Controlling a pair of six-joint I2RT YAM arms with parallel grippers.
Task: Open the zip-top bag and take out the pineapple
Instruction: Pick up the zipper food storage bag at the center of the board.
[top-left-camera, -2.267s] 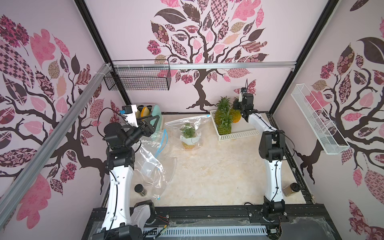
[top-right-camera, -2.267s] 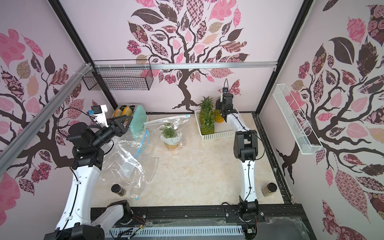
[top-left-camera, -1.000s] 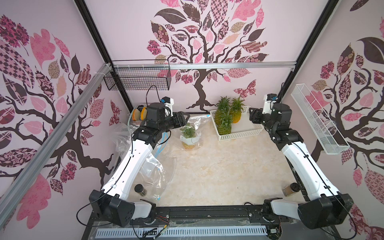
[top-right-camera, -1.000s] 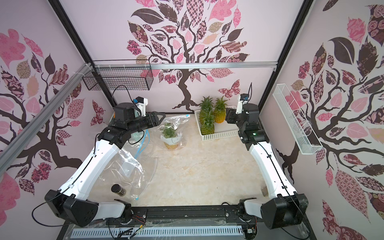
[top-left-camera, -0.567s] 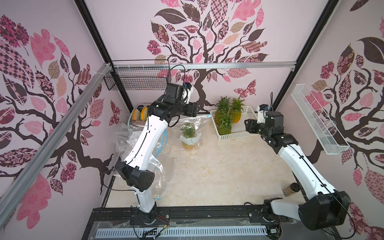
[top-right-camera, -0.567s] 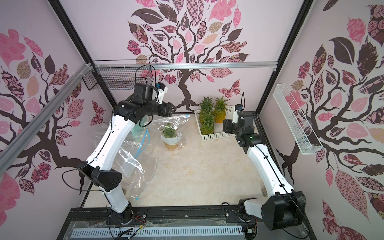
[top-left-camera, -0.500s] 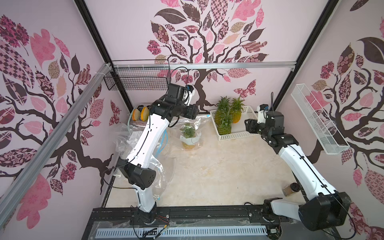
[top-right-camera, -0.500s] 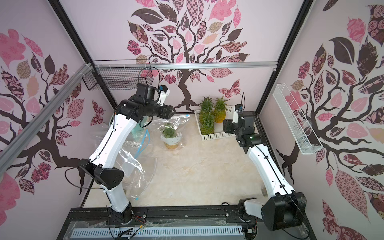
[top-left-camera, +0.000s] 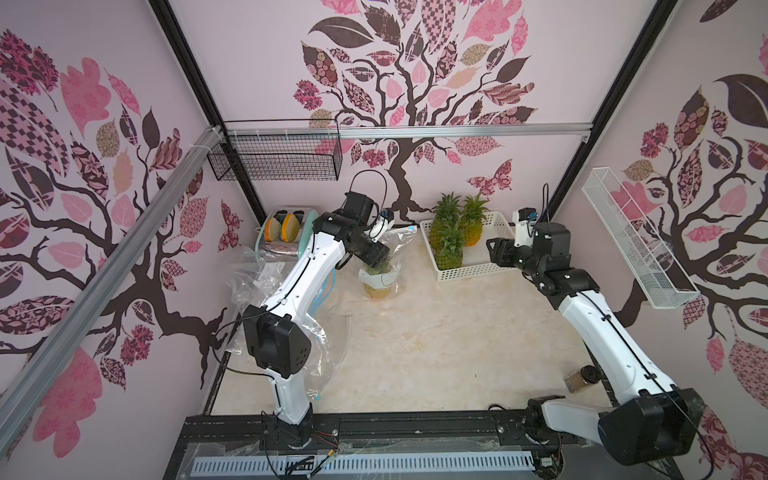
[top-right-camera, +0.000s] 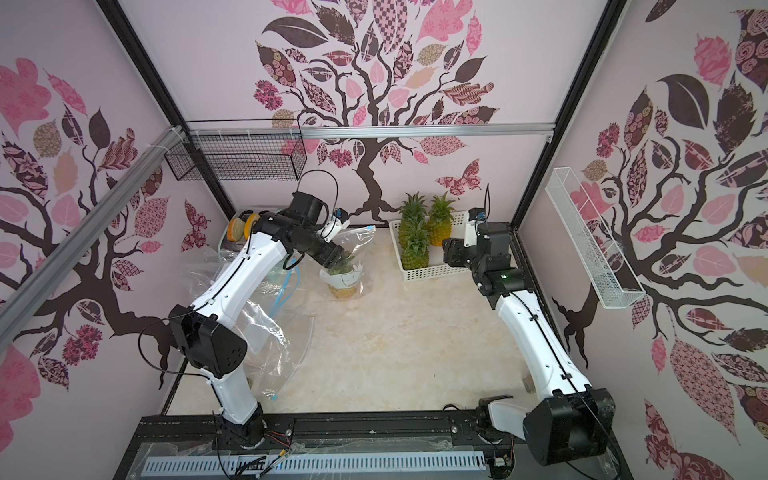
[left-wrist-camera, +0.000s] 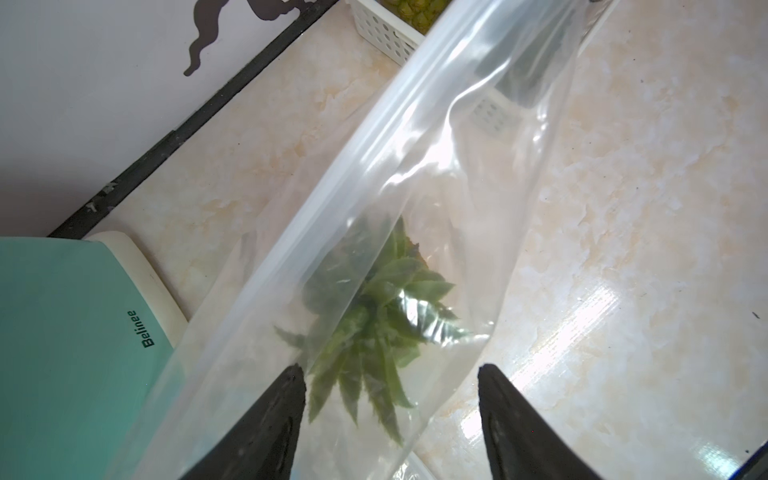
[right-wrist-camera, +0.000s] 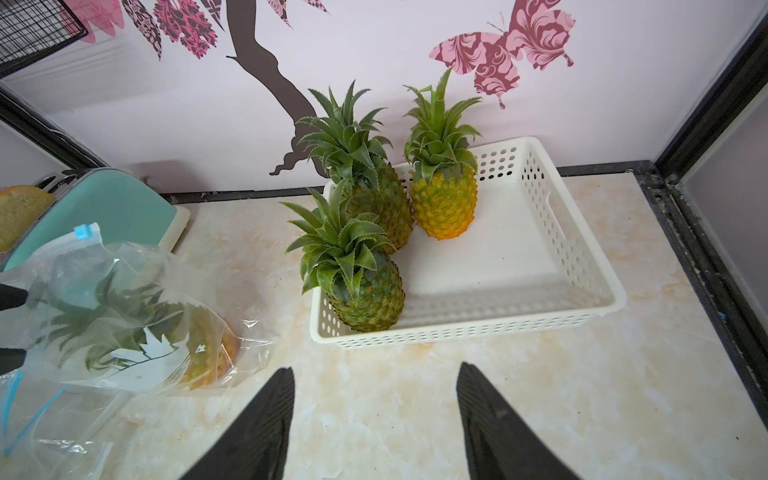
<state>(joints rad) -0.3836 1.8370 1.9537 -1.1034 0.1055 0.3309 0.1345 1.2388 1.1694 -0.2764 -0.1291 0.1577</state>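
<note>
Currently: zip-top bag (right-wrist-camera: 124, 291), thin clear film, slack and slippery, blue slider at a top corner, at 11 o'clock on the marbled table (top-left-camera: 436, 353); best pinched along the top strip. The pineapple (right-wrist-camera: 208, 353) inside is firm, knobbly, spiky-crowned and probably weighty. Left gripper (left-wrist-camera: 390, 374) spread wide, straddling the film; right gripper (right-wrist-camera: 374, 370) wide, empty, by the perforated basket (top-left-camera: 469, 272) at 1 o'clock.

A clear zip-top bag (right-wrist-camera: 137, 266) with a blue slider (right-wrist-camera: 87, 231) at its top corner stands crumpled on a pale marbled tabletop (right-wrist-camera: 415, 395). Inside it sits a pineapple (right-wrist-camera: 208, 353), roughly upright, its yellow-orange body at the bottom and its green crown pointing up.
</note>
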